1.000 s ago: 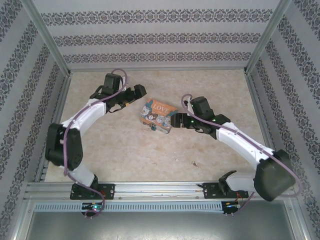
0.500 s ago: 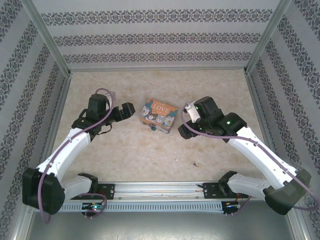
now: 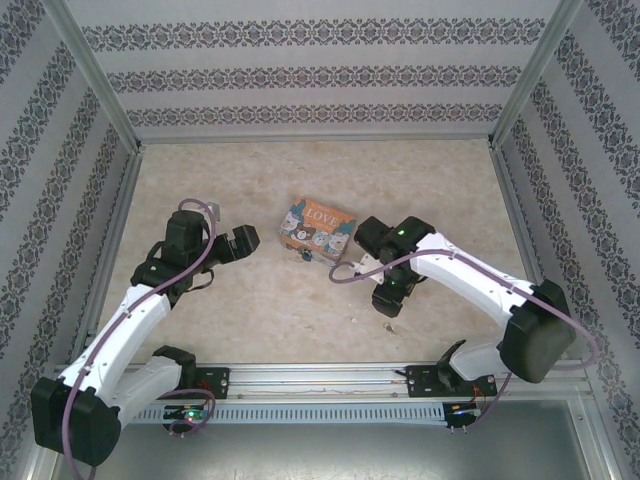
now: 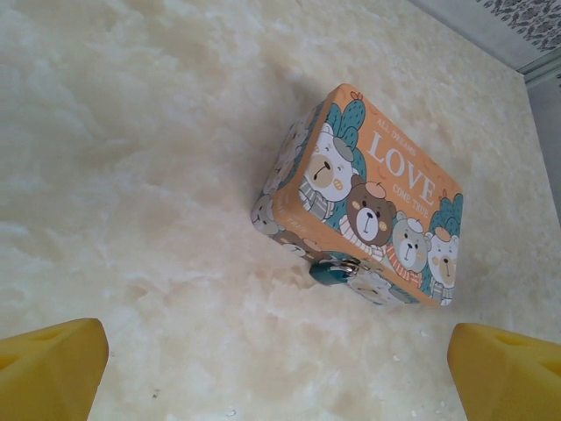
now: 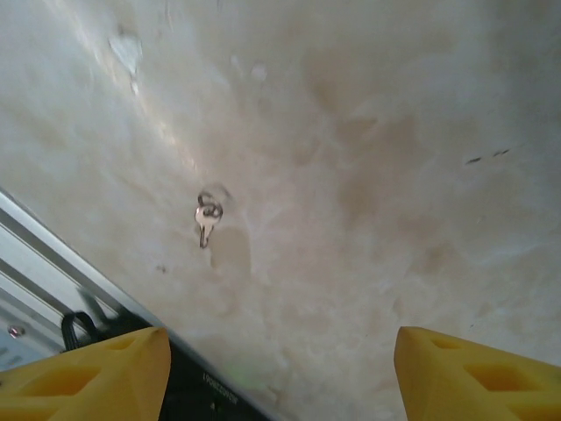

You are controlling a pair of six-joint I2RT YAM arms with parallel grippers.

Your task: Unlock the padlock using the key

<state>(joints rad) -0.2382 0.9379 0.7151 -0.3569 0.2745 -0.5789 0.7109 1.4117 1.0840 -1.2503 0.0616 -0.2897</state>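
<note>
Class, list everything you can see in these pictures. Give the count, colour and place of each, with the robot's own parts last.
tin: one, orange with cartoon bears and "LOVE", mid-table between the arms
padlock: one, teal with silvery shackle, on the tin's front clasp
key: one, silvery, flat on the table near the rail
table: one, pale beige, marbled
walls: three, striped with dark pattern, around the table
rail: one, silver, near edge
left gripper: one, yellow fingertips, open, facing the tin
right gripper: one, yellow fingertips, open, above the key
</note>
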